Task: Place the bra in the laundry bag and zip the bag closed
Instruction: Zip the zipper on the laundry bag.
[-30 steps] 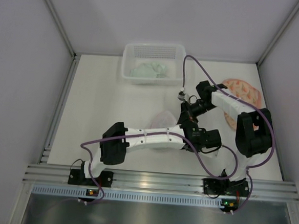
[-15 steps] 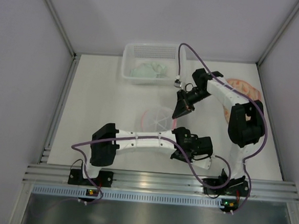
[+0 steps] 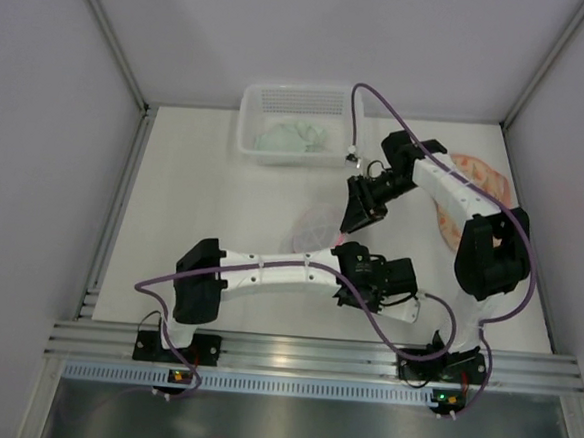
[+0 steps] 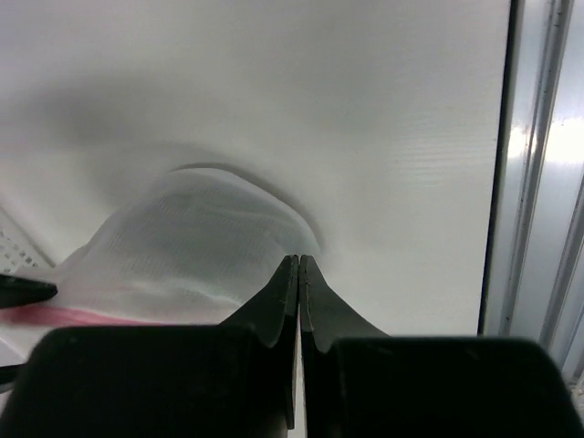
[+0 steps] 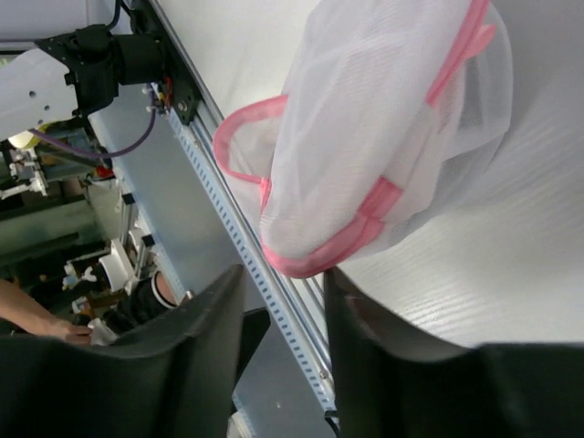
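The laundry bag is white mesh with pink trim and sits mid-table, bulging. In the right wrist view the laundry bag fills the upper right, its pink edge just beyond my right gripper, which is open and holds nothing. From above, the right gripper hovers at the bag's right side. My left gripper is at the bag's near right edge. Up close, the left gripper is shut, its tips empty just above the edge of the mesh bag. I cannot make out the bra.
A white plastic basket holding pale green cloth stands at the back. A peach patterned fabric piece lies at the right, partly under the right arm. The metal rail runs along the near table edge.
The right gripper has opened and let go of the bag's pink trim. The bag has gone from a spread ring to a bunched mound. The left wrist shifted slightly.
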Motion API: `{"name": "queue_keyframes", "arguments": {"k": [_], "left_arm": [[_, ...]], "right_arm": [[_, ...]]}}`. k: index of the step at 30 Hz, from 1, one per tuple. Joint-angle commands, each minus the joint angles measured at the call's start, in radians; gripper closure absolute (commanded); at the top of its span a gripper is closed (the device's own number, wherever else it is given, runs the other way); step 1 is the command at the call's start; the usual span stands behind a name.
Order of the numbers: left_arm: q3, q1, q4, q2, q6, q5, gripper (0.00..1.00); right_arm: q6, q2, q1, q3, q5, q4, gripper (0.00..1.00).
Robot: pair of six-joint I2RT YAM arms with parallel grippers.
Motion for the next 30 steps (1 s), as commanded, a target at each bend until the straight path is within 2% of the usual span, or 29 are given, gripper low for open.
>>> {"name": "queue_keyframes", "arguments": {"k": [1,2,5,7,9,11,13,15,16,17,19,20,22,23,25,26,30], "left_arm": [[0.067,0.03,0.039,-0.056,-0.027,0.032,0.96],[0.07,0.053,0.039,-0.068,-0.039,0.052,0.84],[0.064,0.108,0.039,-0.138,-0.07,0.121,0.68],[0.052,0.145,0.036,-0.193,-0.094,0.167,0.64],[0.032,0.219,0.037,-0.232,-0.119,0.273,0.64],[-0.032,0.3,0.057,-0.313,-0.128,0.357,0.62],[-0.09,0.348,0.115,-0.403,-0.156,0.392,0.53],[-0.178,0.44,0.152,-0.454,-0.23,0.487,0.51],[-0.216,0.484,0.193,-0.497,-0.257,0.527,0.45],[-0.248,0.583,0.219,-0.519,-0.286,0.576,0.43],[-0.345,0.691,0.265,-0.554,-0.373,0.702,0.37],[-0.365,0.792,0.291,-0.559,-0.399,0.739,0.37],[-0.414,0.898,0.309,-0.551,-0.464,0.831,0.36],[-0.431,0.921,0.324,-0.548,-0.47,0.845,0.35],[-0.495,0.957,0.365,-0.55,-0.544,0.88,0.34],[-0.518,0.966,0.42,-0.553,-0.562,0.89,0.32],[-0.618,1.027,0.558,-0.535,-0.68,0.985,0.3]], "right_arm": [[-0.032,-0.071,-0.006,-0.038,0.05,-0.002,0.56],[-0.031,-0.069,-0.006,-0.047,0.064,-0.002,0.5],[0.023,-0.077,-0.007,-0.084,0.028,0.019,0.41],[0.056,-0.083,-0.009,-0.096,-0.004,0.036,0.32],[0.098,-0.091,-0.007,-0.098,-0.021,0.051,0.27],[0.11,-0.098,-0.007,-0.11,-0.023,0.059,0.25],[0.13,-0.103,-0.009,-0.146,-0.023,0.074,0.25],[0.139,-0.098,-0.009,-0.17,-0.037,0.111,0.3],[0.142,-0.091,-0.009,-0.18,-0.035,0.125,0.31],[0.142,-0.083,-0.009,-0.182,-0.037,0.137,0.31],[0.142,-0.055,-0.007,-0.176,-0.04,0.171,0.36],[0.142,-0.046,-0.007,-0.173,-0.051,0.182,0.39],[0.182,-0.032,-0.007,-0.173,-0.069,0.223,0.55],[0.182,-0.031,-0.009,-0.173,-0.09,0.24,0.67],[0.169,-0.041,-0.007,-0.182,-0.106,0.292,0.77],[0.158,-0.046,-0.009,-0.185,-0.106,0.304,0.85],[0.023,-0.061,-0.007,-0.186,-0.097,0.295,1.0]]}}
